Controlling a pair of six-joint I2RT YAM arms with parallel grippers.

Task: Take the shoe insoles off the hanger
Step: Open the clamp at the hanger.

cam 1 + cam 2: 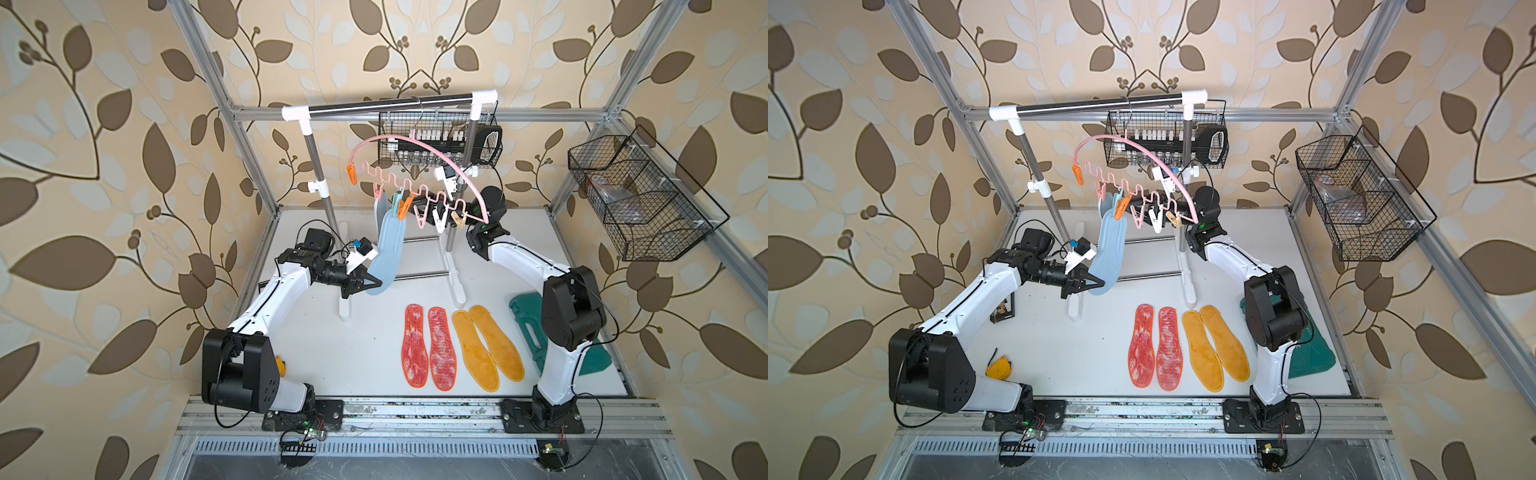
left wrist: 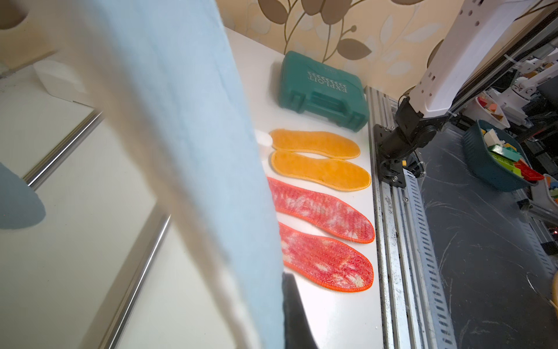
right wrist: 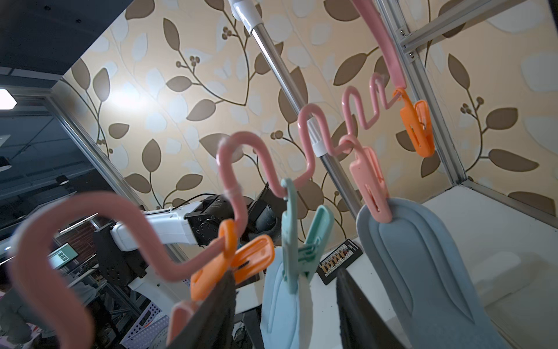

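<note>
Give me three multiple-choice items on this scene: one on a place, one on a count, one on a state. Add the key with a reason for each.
1. Where is the green case? A) on the table, beside the orange-yellow insoles; B) on the floor; C) stacked on top of them.
2. How many insoles lie on the table? A) two; B) four; C) six.
3. The left gripper is: A) wide open; B) shut on a hanging grey-blue insole; C) shut on nothing.
Key: 1 A, the case lies flat next to that pair. 2 B, two red-and-white insoles plus two orange-yellow. 3 B, its jaws pinch the insole's lower end.
</note>
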